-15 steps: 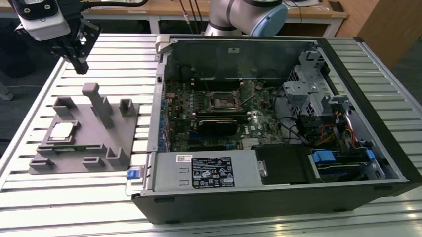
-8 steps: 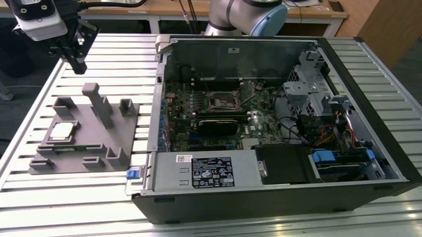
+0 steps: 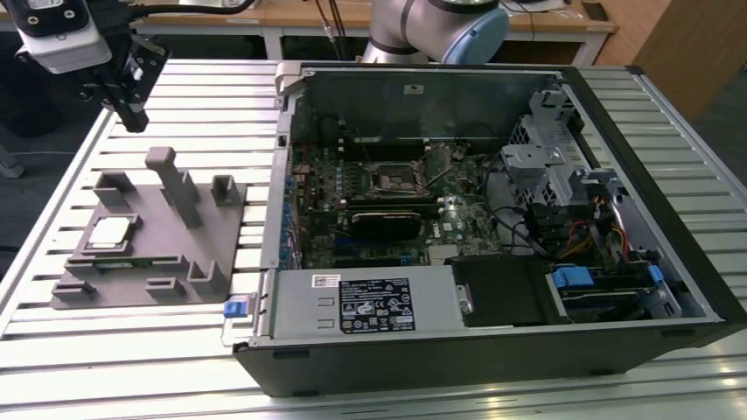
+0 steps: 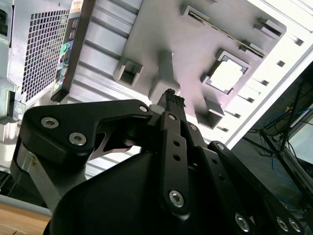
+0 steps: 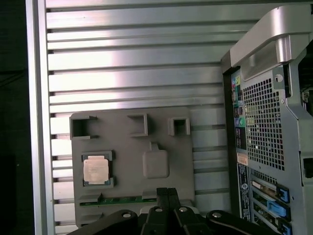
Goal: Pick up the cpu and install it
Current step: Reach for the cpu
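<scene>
The cpu (image 3: 108,232) is a small pale silver square lying flat in a pocket of the grey holder plate (image 3: 164,267), on the exterior view's left of the computer case. Both wrist views show the cpu (image 5: 96,171) (image 4: 226,76) from above in its recess. My gripper (image 3: 131,115) hangs high above the holder plate near a tall grey post, well apart from the cpu. Its fingers (image 5: 167,192) are pressed together, shut on nothing. The dark square socket (image 3: 391,179) sits on the motherboard inside the open case.
The open computer case (image 3: 653,289) lies on its side over the middle and the exterior view's right of the slatted metal table (image 3: 117,350). Tall grey posts (image 3: 175,184) rise from the holder plate. A memory stick (image 5: 122,200) lies in a slot along the plate's edge.
</scene>
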